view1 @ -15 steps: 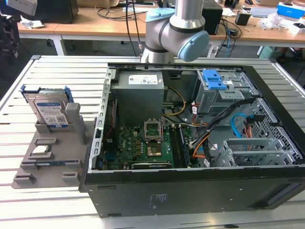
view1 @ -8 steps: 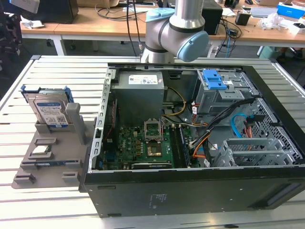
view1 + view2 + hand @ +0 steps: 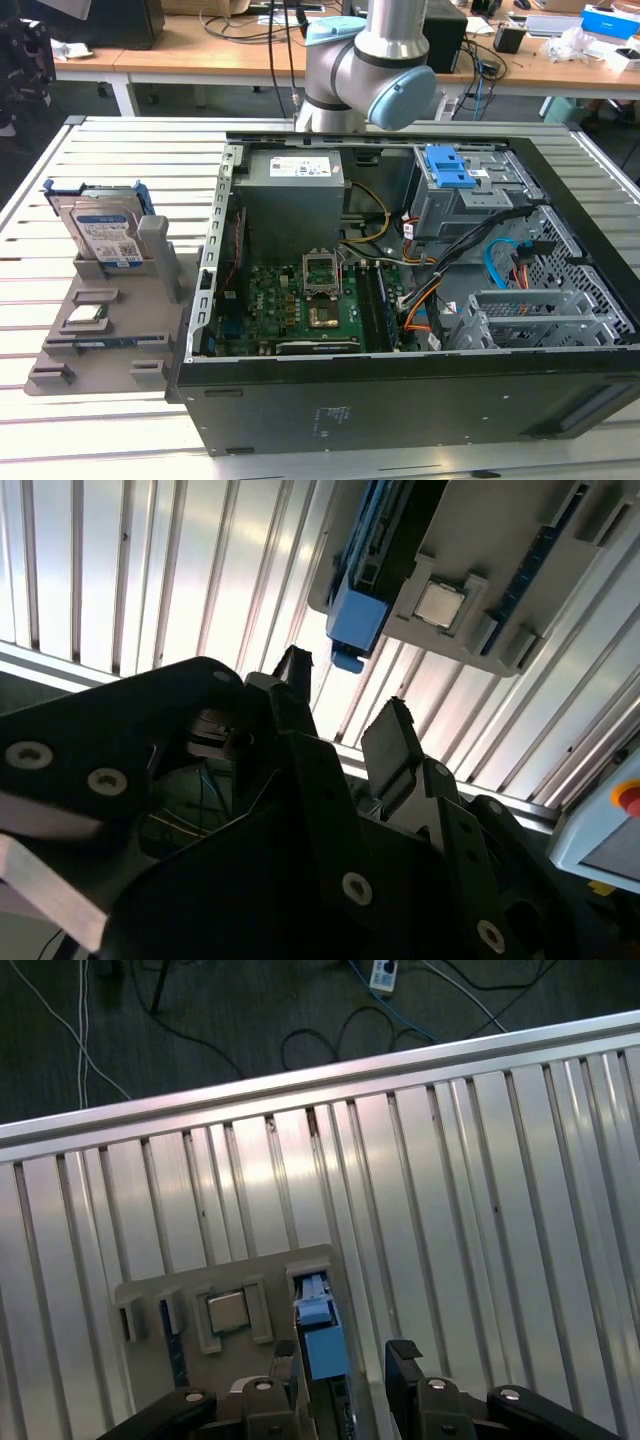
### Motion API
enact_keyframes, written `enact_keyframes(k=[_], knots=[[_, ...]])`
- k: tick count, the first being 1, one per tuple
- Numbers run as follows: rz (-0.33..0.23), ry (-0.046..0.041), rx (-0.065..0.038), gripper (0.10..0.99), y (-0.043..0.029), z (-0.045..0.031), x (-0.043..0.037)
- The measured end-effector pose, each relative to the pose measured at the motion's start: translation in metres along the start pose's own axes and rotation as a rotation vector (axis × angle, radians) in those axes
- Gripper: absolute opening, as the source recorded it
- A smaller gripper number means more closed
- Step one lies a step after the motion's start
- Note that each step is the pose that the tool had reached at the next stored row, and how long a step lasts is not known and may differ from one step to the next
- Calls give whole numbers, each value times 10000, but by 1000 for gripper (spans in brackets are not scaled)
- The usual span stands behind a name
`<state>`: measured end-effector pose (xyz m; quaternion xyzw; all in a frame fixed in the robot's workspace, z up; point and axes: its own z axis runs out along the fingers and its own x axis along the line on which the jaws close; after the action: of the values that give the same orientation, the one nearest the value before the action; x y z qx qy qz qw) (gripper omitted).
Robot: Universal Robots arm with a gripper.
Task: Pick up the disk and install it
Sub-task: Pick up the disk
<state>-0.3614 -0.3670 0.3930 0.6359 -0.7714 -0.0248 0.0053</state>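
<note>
Ribbed metal table [image 3: 480,1210], disk [image 3: 318,1332] upright in grey holder [image 3: 160,1290] — pincer [image 3: 343,1350] released, facing it, apart

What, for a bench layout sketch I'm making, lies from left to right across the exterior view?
Disk standing on edge → power supply inside the open computer case → grey drive cage with blue latch → perforated end wall of the case.

I see open computer case [image 3: 400,395] on slatted table [image 3: 110,440]; motherboard [image 3: 300,305], power supply [image 3: 295,195], drive cage [image 3: 450,210] inside. Processor chip [image 3: 85,317] flat on grey holder [image 3: 130,318] beside case.
</note>
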Motion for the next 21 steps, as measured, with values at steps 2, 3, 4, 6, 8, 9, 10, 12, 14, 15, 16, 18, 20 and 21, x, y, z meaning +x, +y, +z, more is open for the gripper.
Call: enact_keyframes(k=[2,3,4,6,8,9,10,12,14,15,16,18,20,21], knots=[[-5,0,0,482,5,1,-31],[-6,-1,-1,482,6,1,-38],[-7,-4,-2,482,6,1,-38],[-9,33,7,482,5,3,-37],[-42,94,-1,482,-35,9,-43],[-78,123,-13,482,-69,15,-49],[-154,157,-20,482,-105,25,-56],[-437,191,-29,482,-143,46,-62],[-1090,221,-38,482,-161,67,-65],[-1092,221,-38,482,-162,74,-65],[-1092,224,-37,482,-163,98,-64],[-1091,245,-36,482,-166,136,-63],[-1091,256,-35,482,-168,153,-62],[-1090,259,-34,482,-169,160,-62]])
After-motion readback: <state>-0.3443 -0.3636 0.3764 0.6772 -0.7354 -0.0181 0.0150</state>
